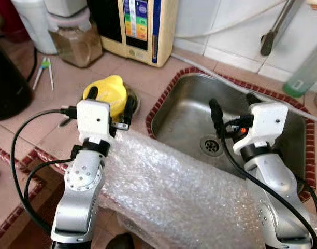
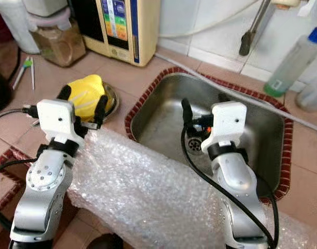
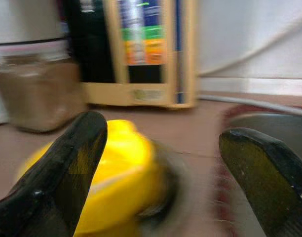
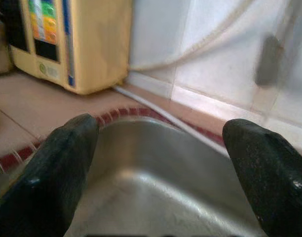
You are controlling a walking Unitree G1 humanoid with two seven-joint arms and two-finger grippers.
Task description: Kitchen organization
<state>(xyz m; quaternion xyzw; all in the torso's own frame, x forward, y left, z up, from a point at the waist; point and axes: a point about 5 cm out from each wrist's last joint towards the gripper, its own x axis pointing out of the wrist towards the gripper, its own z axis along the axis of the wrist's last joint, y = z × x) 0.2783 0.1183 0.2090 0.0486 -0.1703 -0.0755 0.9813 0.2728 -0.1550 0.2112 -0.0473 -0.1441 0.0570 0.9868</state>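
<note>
The left gripper (image 1: 110, 102) was spread wide around a yellow bowl (image 1: 111, 93) on the counter (image 1: 143, 78); the right gripper (image 1: 234, 105) was held wide open over the sink (image 1: 184, 111).

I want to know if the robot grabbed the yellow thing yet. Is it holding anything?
No, nothing is held. The left claw is open around the yellow thing, not squeezing it. The right claw is open over the sink.

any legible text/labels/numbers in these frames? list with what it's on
None can be read.
Cream countertop appliance with coloured panel: blue, green and orange label blocks with print too small and blurred to read.
Green translucent plastic bottle: white label patch, unreadable.
Clear jar of brown powder: no text visible.
</note>
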